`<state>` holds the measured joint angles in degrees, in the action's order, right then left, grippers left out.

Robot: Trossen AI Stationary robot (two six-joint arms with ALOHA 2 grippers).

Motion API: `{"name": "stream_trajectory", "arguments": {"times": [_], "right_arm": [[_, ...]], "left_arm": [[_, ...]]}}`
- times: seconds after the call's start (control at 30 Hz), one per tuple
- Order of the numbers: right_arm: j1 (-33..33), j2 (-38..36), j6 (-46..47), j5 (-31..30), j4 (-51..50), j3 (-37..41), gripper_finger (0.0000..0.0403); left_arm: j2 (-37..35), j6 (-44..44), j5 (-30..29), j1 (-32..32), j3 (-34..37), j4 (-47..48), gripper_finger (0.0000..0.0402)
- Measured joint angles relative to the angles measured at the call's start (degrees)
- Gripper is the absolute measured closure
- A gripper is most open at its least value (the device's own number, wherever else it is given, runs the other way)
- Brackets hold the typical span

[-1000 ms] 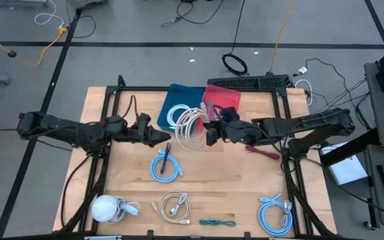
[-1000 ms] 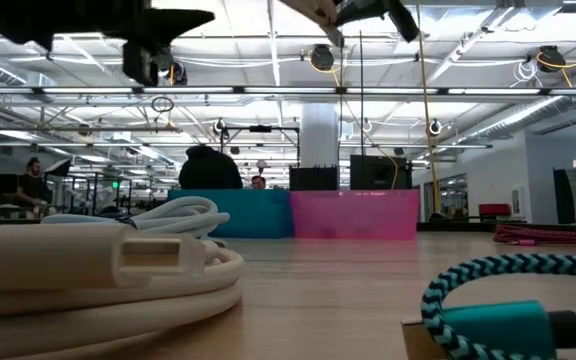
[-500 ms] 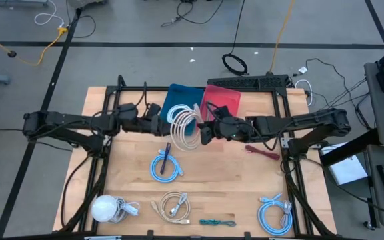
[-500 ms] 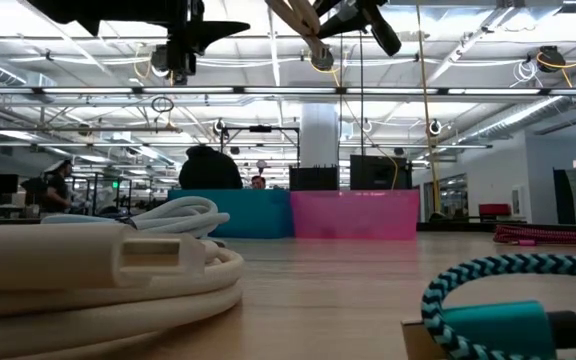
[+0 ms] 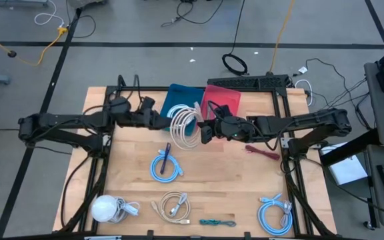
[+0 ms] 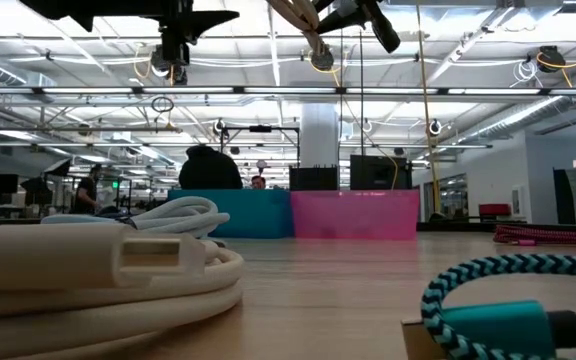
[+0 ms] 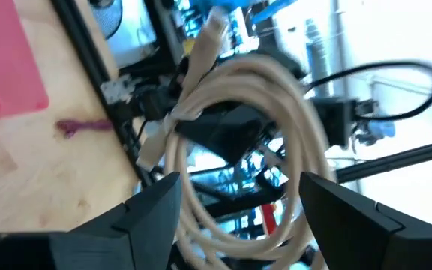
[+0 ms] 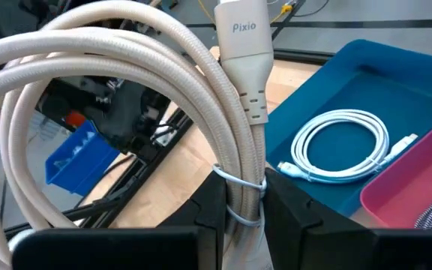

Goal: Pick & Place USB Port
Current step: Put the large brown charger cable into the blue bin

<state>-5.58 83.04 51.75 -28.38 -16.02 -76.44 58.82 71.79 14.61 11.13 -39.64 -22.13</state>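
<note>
Beige cable coil [image 5: 185, 125] hid most of what lay behind it: from my left wrist camera its loops blurred across the room, and from the low camera both my arms were cut off at the upper edge. Whether that coil touched anything beneath it I could not tell.

My left arm reached in from the left, level above the table [image 5: 239, 180], and my left gripper [image 5: 160, 123] stood with its jaws spread wide, empty, just beside the coil. My right arm stretched in from the right, and my right gripper [image 5: 204, 132] had its jaws pinched on the coil's bundled strands just below the white plug [image 8: 244, 52], holding it in the air over the blue bin [image 5: 171, 101].

A white cable [image 8: 341, 145] lay coiled in that bin, with the pink bin [image 5: 227, 99] touching it. Farther toward the front lay a blue cable [image 5: 166, 165], a white round charger [image 5: 105, 208], another beige cable [image 5: 173, 205], a small teal cable [image 5: 217, 222] and a light-blue coil [image 5: 275, 214].
</note>
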Motion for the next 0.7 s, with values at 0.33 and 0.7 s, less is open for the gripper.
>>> {"name": "stream_trajectory", "arguments": {"times": [0.33,0.7], "right_arm": [[1.4,0.05,-0.44,0.59,0.56,0.02,0.0354],[4.22,0.7,1.47,4.25,-3.86,0.11,0.0354]], "left_arm": [[-2.16,-1.2,0.27,0.11,0.0,2.17,0.0128],[-1.84,-1.8,-0.62,-0.19,0.0,3.49,0.0128]]}}
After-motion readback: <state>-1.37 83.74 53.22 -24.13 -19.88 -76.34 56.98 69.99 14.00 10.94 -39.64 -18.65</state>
